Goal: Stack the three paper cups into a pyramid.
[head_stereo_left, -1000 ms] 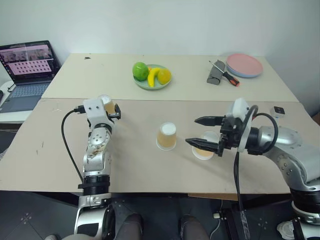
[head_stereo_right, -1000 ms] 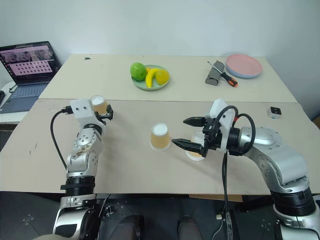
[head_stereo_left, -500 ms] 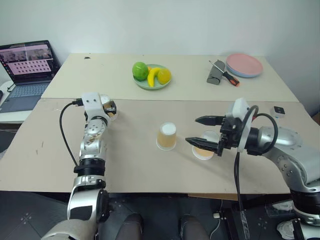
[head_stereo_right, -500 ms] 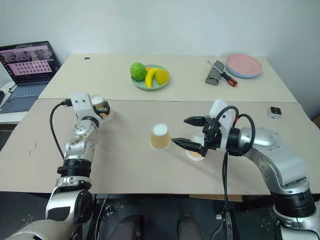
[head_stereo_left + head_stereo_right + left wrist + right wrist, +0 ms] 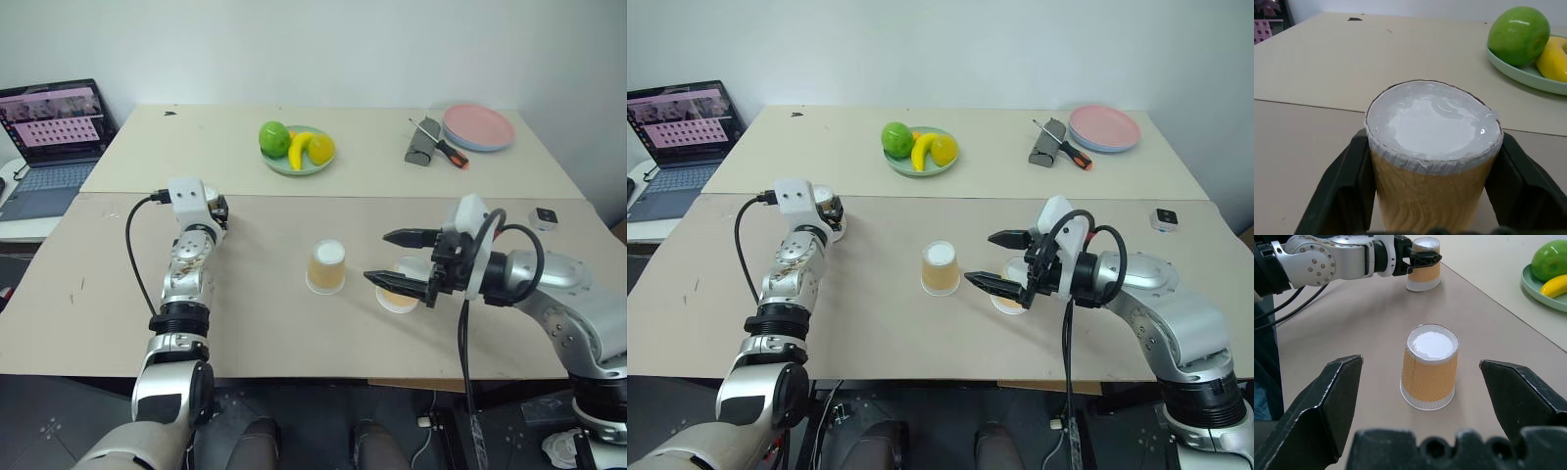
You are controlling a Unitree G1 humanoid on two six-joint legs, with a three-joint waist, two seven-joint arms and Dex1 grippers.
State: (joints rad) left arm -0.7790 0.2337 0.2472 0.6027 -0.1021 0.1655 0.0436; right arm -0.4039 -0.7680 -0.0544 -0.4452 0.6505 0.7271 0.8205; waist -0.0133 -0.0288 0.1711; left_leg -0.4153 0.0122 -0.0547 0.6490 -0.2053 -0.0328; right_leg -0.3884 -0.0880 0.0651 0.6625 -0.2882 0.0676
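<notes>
Head view: middle cup (image 5: 326, 267) upside down on the desk (image 5: 255, 313); third cup (image 5: 400, 290) just right of it, beneath the right gripper (image 5: 394, 258) jaws, spread wide.
Left wrist: left gripper (image 5: 1432, 161) jaws clamped on far-left cup (image 5: 1432, 156).
Right wrist: middle cup straight ahead, untouched.

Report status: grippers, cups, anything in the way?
Left gripper shut on far-left cup. Right gripper open, above third cup. Middle cup upside down, free. Nothing stacked, nothing in the way.
</notes>
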